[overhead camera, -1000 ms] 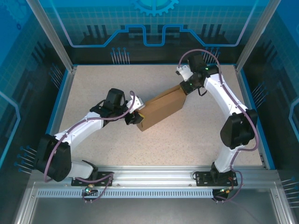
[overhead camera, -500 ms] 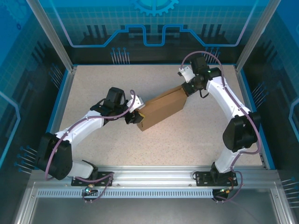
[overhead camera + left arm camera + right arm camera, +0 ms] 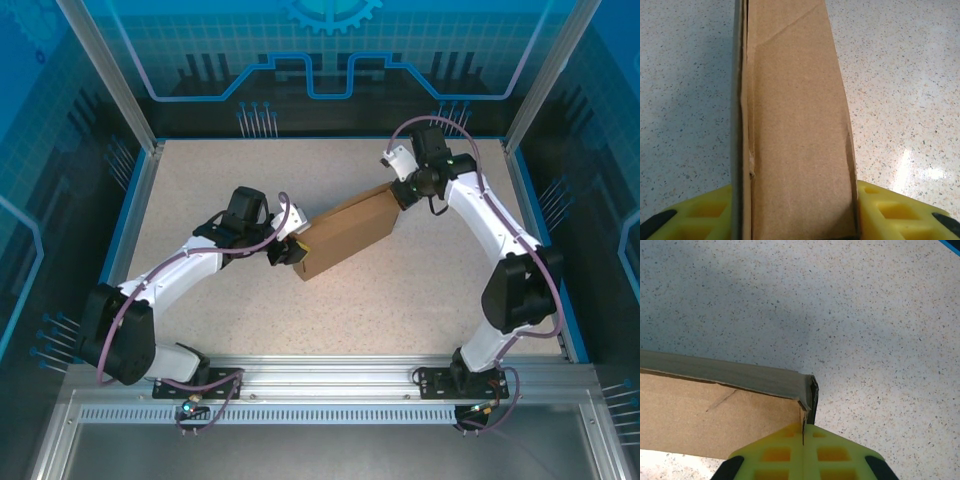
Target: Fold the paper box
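I read the paper box [image 3: 343, 232] as a shallow brown cardboard shape, set diagonally over the middle of the speckled table [image 3: 210, 175]. The left gripper [image 3: 290, 251] clamps its near-left end between both fingers. The right gripper [image 3: 398, 192] is pinched tight on the thin wall at its far-right corner.

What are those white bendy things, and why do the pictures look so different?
They are two robot arms, a left arm and a right arm, bolted at the near edge of a speckled table. The big picture is taken from above. The two close-ups come from small cameras on the wrists, so you see each arm's yellow fingers. Between the arms is a brown cardboard box. The left tool squeezes its near end between both fingers. The right tool is pinched shut on the far corner.
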Robot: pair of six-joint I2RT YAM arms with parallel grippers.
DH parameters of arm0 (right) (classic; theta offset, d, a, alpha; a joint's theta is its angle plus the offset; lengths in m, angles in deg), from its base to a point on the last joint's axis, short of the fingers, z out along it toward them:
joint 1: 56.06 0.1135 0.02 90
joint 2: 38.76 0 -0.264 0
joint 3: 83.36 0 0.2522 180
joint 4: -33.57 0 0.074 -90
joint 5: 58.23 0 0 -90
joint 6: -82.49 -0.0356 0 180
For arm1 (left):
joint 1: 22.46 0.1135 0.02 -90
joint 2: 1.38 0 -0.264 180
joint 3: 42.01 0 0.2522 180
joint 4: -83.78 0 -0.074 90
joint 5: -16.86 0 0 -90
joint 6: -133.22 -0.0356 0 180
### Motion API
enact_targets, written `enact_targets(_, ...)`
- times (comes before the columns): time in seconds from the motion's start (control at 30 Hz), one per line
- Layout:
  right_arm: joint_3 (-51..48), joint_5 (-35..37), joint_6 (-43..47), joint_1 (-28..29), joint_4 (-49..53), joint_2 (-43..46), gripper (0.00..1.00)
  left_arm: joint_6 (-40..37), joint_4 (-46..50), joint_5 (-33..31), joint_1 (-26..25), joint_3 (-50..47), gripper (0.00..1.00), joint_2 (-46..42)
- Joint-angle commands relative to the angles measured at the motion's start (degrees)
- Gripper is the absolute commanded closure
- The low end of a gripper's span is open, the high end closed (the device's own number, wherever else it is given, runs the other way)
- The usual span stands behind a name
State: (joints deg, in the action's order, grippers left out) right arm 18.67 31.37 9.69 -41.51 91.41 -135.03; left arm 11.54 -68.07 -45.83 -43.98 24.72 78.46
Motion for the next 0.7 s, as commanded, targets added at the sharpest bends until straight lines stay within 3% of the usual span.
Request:
enact_targets(0.0, -3.3, -1.1, 1.3, -0.4, 1.8, 0.9, 0.96, -0.5, 1.0, 0.0, 0.7, 1.9, 0.54, 0.8)
enact_targets(0.67, -10.2, -6.7, -3.3, -2.2, -5.1, 5.4, 0.96, 0.8, -0.3, 1.5, 1.0, 2.1, 0.49, -0.4)
